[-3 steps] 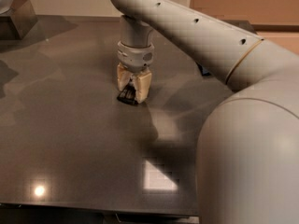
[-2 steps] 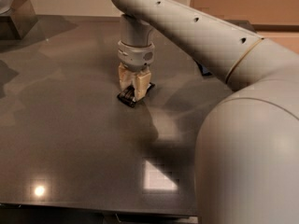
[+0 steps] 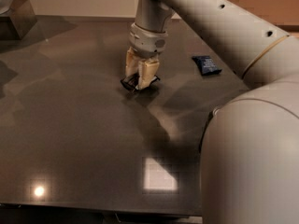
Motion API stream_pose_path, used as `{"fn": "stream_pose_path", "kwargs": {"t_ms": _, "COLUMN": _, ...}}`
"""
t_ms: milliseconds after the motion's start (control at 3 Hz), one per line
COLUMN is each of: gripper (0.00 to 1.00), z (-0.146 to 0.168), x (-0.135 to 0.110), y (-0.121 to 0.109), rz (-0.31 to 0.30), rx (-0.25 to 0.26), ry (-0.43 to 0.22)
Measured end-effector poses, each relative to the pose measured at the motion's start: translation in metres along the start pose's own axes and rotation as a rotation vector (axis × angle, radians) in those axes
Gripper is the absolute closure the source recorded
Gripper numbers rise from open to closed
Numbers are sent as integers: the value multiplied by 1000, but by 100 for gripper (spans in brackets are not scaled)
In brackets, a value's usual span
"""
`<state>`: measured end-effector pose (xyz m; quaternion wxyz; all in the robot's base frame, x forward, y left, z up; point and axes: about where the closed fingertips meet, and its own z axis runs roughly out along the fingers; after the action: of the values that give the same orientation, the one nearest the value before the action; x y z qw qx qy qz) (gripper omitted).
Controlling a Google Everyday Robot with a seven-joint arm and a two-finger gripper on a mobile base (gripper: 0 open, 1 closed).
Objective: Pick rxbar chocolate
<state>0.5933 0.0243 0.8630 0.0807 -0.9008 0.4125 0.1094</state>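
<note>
In the camera view, the gripper [image 3: 138, 80] hung straight down from the arm [image 3: 219, 27] over the middle of the back half of the dark table [image 3: 74, 139]. Its two tan fingers [image 3: 147, 72] were clamped on the bar [image 3: 127, 83], pressing it from either side. The black wrapper lay crosswise between them, one end poking out to the left and the other to the right, its right end tilted slightly up. The bar was at or just above the tabletop; contact with the surface could not be told.

Compared with a second before, the gripper and the bar sat a little higher in the picture and a little to the right. The arm had also shifted, so a dark blue wrapper [image 3: 206, 64], earlier almost hidden behind it, lay in plain sight flat on the table, well apart from the gripper on its right.
</note>
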Motion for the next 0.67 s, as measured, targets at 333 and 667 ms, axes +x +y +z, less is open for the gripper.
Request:
{"fn": "stream_pose_path", "kwargs": {"t_ms": 333, "gripper": 100, "z": -38, "x": -8, "y": -1, "rz": 67, "rx": 90, "ry": -80}}
{"fn": "stream_pose_path", "kwargs": {"t_ms": 667, "gripper": 100, "z": -70, "x": -29, "y": -1, "rz": 80, "rx": 153, "ry": -154}}
